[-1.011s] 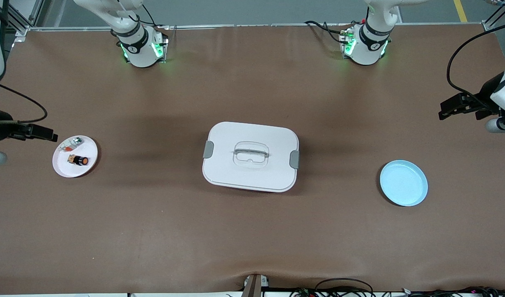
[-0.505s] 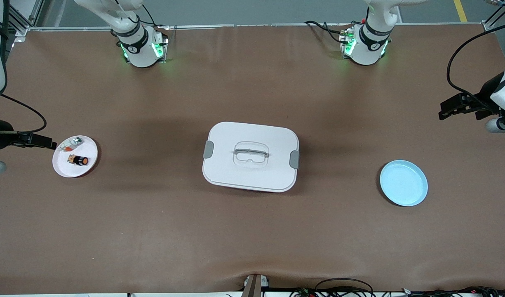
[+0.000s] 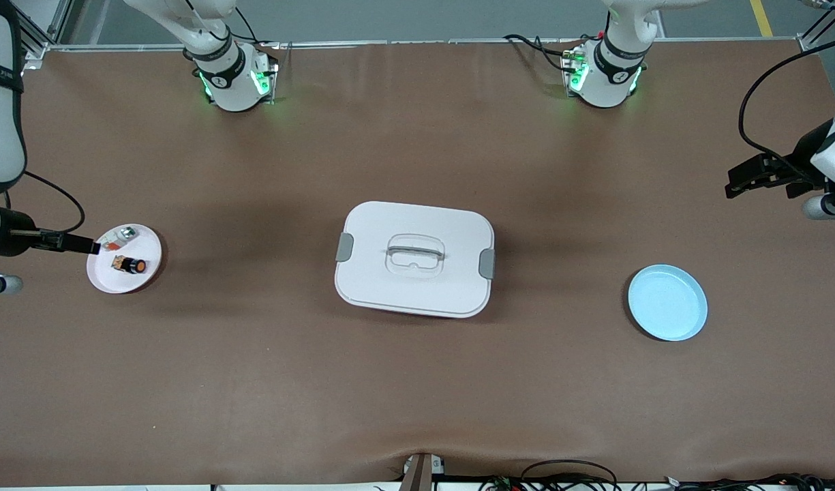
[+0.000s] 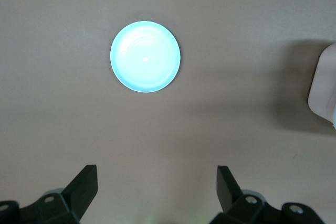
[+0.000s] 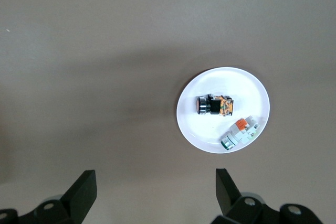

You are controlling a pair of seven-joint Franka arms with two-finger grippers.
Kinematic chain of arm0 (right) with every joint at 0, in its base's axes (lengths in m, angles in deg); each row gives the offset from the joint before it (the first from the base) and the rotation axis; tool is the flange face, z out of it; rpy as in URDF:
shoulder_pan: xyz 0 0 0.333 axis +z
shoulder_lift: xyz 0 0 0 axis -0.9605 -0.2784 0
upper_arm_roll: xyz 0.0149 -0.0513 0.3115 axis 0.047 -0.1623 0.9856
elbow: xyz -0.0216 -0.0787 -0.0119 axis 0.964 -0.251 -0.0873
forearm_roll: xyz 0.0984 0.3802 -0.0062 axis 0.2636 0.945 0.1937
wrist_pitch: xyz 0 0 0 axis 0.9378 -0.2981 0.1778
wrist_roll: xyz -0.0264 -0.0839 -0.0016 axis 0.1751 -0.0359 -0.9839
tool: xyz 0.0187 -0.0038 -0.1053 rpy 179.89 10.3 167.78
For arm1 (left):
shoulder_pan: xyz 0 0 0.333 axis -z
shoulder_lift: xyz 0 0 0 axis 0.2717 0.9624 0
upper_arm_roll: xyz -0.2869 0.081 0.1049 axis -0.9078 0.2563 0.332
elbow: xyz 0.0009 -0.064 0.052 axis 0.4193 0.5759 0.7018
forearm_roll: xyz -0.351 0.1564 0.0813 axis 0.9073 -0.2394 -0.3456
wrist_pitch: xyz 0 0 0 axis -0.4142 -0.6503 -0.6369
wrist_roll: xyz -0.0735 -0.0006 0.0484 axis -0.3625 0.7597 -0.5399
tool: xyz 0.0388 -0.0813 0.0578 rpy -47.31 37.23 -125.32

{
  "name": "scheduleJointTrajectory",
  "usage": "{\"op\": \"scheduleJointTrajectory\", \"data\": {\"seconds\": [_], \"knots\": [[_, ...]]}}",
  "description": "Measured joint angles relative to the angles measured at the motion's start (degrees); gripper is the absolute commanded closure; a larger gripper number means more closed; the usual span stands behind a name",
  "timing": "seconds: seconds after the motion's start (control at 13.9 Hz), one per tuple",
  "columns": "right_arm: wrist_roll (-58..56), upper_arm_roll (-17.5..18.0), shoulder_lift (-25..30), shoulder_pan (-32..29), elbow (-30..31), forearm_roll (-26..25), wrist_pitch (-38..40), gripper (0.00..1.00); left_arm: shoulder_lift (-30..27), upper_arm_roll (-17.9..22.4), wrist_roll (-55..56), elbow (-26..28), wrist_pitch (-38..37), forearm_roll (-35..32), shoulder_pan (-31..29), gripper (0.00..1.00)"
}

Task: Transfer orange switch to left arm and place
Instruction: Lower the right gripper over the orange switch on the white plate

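Since a second ago the right gripper (image 3: 90, 245) has slid in over the pink plate's (image 3: 148, 269) rim, fingers spread wide and empty; the left arm waits unmoved. Largest, the box (image 3: 414, 259) sits mid-table, lid on. Toward the left arm's end lies the blue plate (image 3: 667, 303), the left gripper (image 4: 156, 187) wide open above the table beside it. The orange switch (image 3: 130, 264) lies on the pink plate, seemingly just apart from a small silver-and-clear part (image 3: 120, 236)

Robotics lab, two white arms (image 3: 219, 75) bolted to a brown-matted table (image 3: 417, 382), loose cables (image 3: 567, 474), aluminium framing (image 3: 32, 37)
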Motion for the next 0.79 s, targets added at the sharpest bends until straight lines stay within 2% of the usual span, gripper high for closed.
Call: {"op": "scheduleJointTrajectory", "data": {"seconds": [0.36,0.79], "knots": [[-3.8,-0.1,0.0,-2.2,5.4,-0.4,-6.6,0.00,0.0,0.0,0.0,0.0,0.0,0.0,0.0,0.00],[-6.3,-0.2,0.0,-5.7,17.0,-0.8,-22.6,0.00,0.0,0.0,0.0,0.0,0.0,0.0,0.0,0.00]]}}
